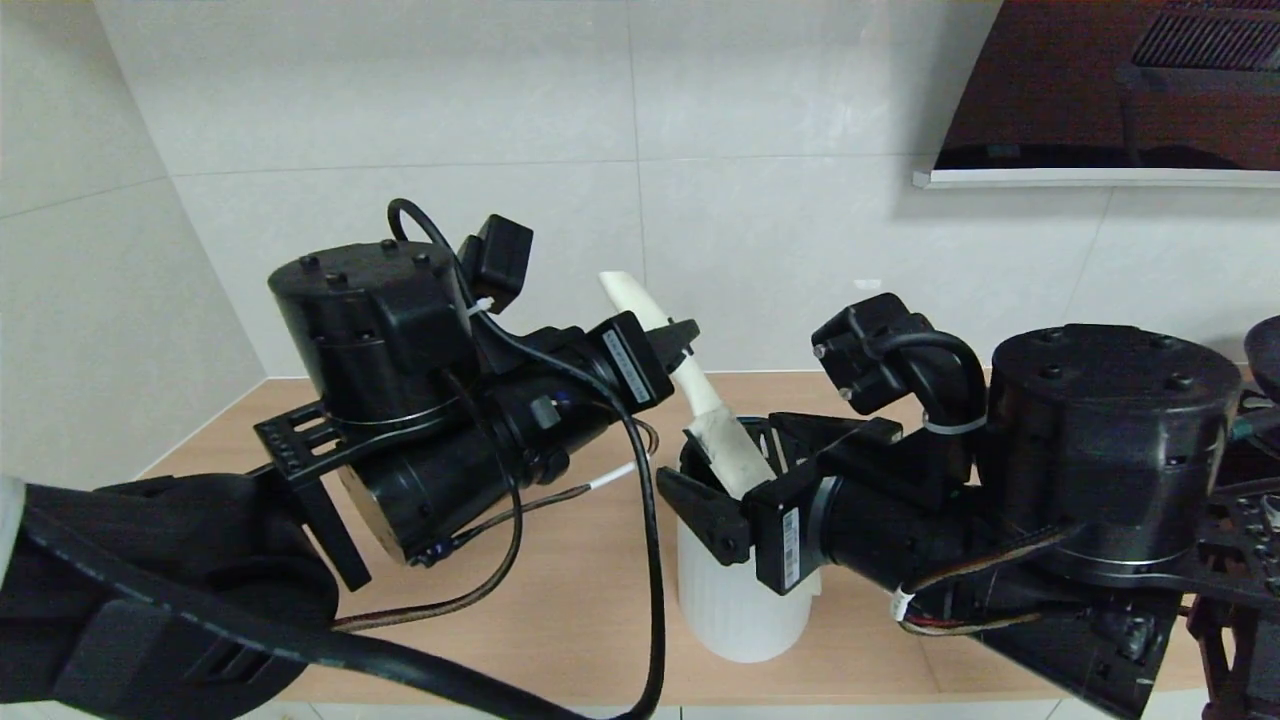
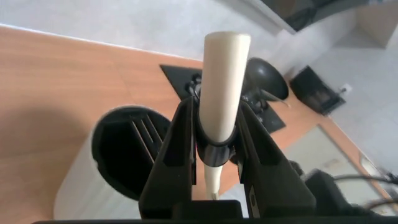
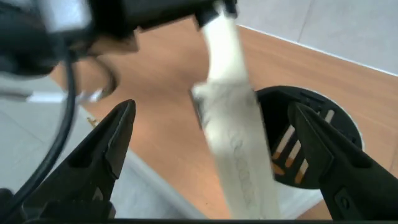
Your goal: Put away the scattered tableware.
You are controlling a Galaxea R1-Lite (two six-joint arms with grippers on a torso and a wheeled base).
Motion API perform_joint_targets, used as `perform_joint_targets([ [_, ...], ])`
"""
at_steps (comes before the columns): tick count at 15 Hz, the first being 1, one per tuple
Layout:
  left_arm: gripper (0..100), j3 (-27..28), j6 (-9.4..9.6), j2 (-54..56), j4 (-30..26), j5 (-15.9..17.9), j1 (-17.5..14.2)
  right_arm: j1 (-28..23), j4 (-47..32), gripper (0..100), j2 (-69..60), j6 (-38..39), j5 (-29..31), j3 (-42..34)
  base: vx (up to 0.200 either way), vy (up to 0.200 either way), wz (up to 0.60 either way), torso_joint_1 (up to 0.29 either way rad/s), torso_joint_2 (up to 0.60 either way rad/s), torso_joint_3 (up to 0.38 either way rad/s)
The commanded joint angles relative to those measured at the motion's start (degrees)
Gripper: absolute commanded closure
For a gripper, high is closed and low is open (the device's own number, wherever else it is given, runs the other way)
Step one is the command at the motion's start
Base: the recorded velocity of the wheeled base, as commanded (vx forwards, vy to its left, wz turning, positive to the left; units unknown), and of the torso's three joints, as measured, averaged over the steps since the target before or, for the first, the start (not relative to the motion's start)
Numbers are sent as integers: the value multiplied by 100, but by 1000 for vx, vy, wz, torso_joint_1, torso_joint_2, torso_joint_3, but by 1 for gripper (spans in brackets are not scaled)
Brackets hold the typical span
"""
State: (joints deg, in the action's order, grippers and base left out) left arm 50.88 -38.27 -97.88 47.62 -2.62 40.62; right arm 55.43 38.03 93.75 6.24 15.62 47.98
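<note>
My left gripper [image 1: 672,352] is shut on the handle of a cream-white utensil [image 1: 700,395] that slants downward. Its wider flat end reaches the mouth of a white cylindrical holder [image 1: 735,610] standing on the wooden counter. In the left wrist view the handle [image 2: 224,74] sticks up between the fingers, with the holder's dark opening [image 2: 124,149] beyond. My right gripper [image 1: 740,470] is open at the holder's top. Its fingers [image 3: 115,146] stand wide on either side of the utensil's flat end [image 3: 236,155], apart from it. Inside the holder [image 3: 348,124] are slots.
The wooden counter [image 1: 560,560] runs to a tiled wall behind and a corner wall on the left. A dark range hood [image 1: 1110,90] hangs at the upper right. A black stand with a dark round object [image 2: 264,78] sits on the counter beyond the holder.
</note>
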Motion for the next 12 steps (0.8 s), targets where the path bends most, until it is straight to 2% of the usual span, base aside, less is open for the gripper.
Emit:
perform_joint_targets([
  [1,100,282,3,375,-297,-195,-1,-59,-33,0,-454,-18,3,-87,0,0,0,0,0,0],
  [3,100,765,91,858,-1202,-283,-10,-296,-147,0,-876,-62,-24,-122,0,0,0,0,0,0],
  [4,100,1126,337,946,-1694,-300,-19,-586,-332,0,-1043,-97,-67,-114,0,0,0,0,0,0],
  [6,100,1688,909,849,-2318,-388,-19,-858,-560,0,-1236,-123,-85,-87,0,0,0,0,0,0],
  [7,100,2251,1418,621,-2969,-775,-19,-1008,-648,0,-1385,-150,-85,-96,0,0,0,0,0,0],
  [8,100,2497,1533,489,-3180,-1074,-10,-1052,-683,0,-1429,-150,-85,-105,0,0,0,0,0,0],
  [9,100,2743,1568,322,-3259,-1505,60,-1140,-754,0,-1473,-150,-85,-122,0,0,0,0,0,0],
  [10,100,2795,1568,234,-3241,-1680,95,-1166,-798,0,-1482,-150,-85,-140,0,0,0,0,0,0],
  [11,100,2699,1559,181,-3241,-2014,113,-1245,-815,0,-1473,-150,-85,-140,0,0,0,0,0,0],
  [12,100,2690,1577,76,-3224,-2164,148,-1316,-815,0,-1456,-150,-85,-140,0,0,0,0,0,0],
])
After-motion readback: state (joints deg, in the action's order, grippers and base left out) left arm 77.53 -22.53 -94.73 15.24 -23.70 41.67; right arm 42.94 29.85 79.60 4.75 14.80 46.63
